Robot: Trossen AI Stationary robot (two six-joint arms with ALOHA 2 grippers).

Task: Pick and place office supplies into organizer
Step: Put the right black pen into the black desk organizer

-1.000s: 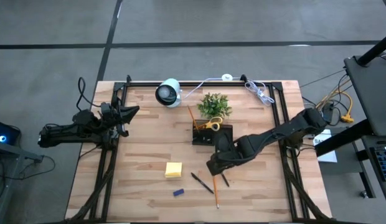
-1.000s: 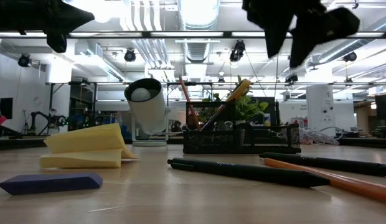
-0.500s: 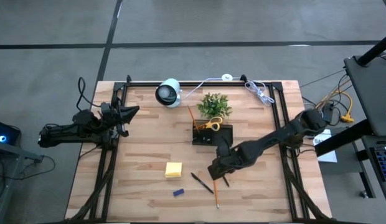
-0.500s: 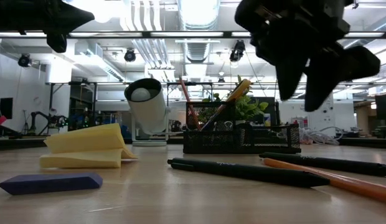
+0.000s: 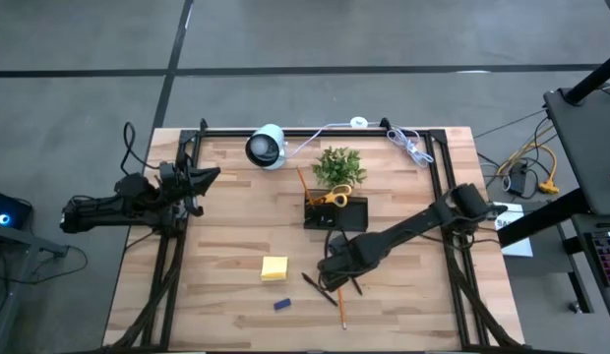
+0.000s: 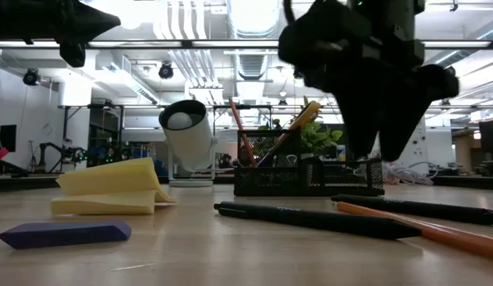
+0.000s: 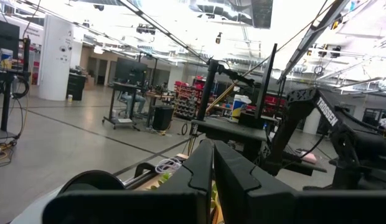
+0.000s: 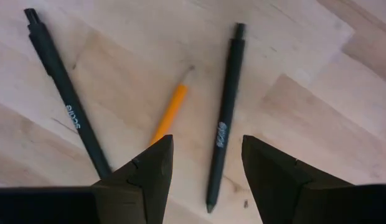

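Right gripper (image 8: 202, 168), fingers spread and empty, hung above a black pen (image 8: 224, 118) lying lengthwise between them.

Premises: an open industrial lab or workshop. Exposed ceiling ducts (image 6: 250, 16), strip lighting and polished concrete floor (image 7: 62, 140) noted. Workbenches (image 7: 233, 127) and stocked shelving (image 7: 192, 99) stand beyond the wooden table (image 5: 236, 211).

Right end effector (image 8: 202, 177) low, fingers partly open, left end effector (image 5: 209, 177) parked, shut
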